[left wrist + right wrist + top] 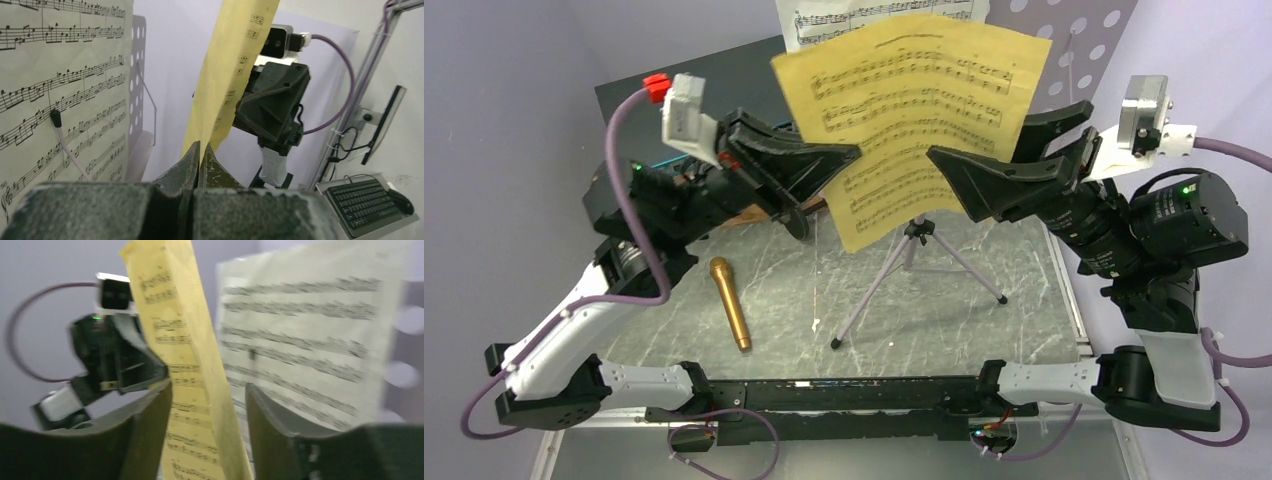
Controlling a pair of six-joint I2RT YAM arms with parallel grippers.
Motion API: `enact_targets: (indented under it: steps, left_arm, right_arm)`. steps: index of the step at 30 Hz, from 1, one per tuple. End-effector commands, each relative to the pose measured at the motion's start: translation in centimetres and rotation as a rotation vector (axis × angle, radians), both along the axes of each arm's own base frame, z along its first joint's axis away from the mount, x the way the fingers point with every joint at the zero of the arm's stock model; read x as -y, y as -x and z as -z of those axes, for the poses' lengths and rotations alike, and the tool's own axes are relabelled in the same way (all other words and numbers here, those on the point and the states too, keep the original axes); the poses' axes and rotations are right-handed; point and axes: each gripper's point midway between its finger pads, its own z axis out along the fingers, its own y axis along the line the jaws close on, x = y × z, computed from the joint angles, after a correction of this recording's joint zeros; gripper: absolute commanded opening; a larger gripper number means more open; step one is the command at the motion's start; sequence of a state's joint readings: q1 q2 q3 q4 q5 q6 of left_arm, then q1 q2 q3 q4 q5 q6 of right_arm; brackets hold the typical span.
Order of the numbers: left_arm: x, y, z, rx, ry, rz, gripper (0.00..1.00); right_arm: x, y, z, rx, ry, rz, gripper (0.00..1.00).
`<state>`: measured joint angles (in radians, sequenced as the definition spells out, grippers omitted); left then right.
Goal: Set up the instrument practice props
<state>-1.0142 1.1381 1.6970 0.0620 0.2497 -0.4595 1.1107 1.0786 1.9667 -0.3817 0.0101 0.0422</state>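
Near the lilac perforated music stand point(1089, 40), the yellow paper music sheet point(914, 120) is pinched edge-on by the left end effector point(200, 150) — the right end effector point(207, 390) is spread open astride it; slippage is risked by so thin a grip.

Sheets and microphone around the lilac music stand

The pale lilac perforated music stand point(1079, 35) is upright on its tripod legs point(913, 240). A white music sheet point(874, 15) rests against its desk. A yellow music sheet point(914, 120) hangs curled just in front, pinched by the left gripper point(200, 150). The gold microphone point(730, 302) lies flat left of the legs.
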Motion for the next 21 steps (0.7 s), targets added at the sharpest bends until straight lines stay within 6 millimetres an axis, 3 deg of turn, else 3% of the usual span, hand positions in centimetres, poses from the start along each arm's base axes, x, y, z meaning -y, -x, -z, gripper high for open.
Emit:
enact_targets:
  steps: [1, 6, 11, 14, 17, 21]
  left_arm:
    - [0.9, -1.2, -1.4, 0.026, -0.007, -0.046, 0.0]
    - [2.9, -2.6, -2.2, 0.019, -0.011, -0.052, 0.0]
    - [4.4, -3.4, -3.4, 0.026, 0.005, -0.046, 0.0]
    - [5.5, -4.6, -3.2, 0.003, -0.016, -0.069, 0.0]
    - [6.3, -5.7, -3.0, -0.013, -0.028, -0.103, 0.0]
    - [7.0, -7.1, -2.4, -0.033, -0.051, -0.157, 0.0]
  right_arm:
    - [5.0, -5.1, 2.1, -0.081, 0.051, 0.383, 0.63]
    - [10.4, -6.4, 3.7, -0.137, 0.076, 0.606, 0.73]
    - [16.0, -6.4, 4.2, -0.172, 0.047, 0.78, 0.73]
    - [19.1, -6.2, 4.4, -0.19, 0.028, 0.876, 0.69]
    - [21.5, -6.7, 5.4, -0.224, 0.055, 1.029, 0.67]
    - [23.2, -7.2, 6.3, -0.234, 0.11, 1.182, 0.67]
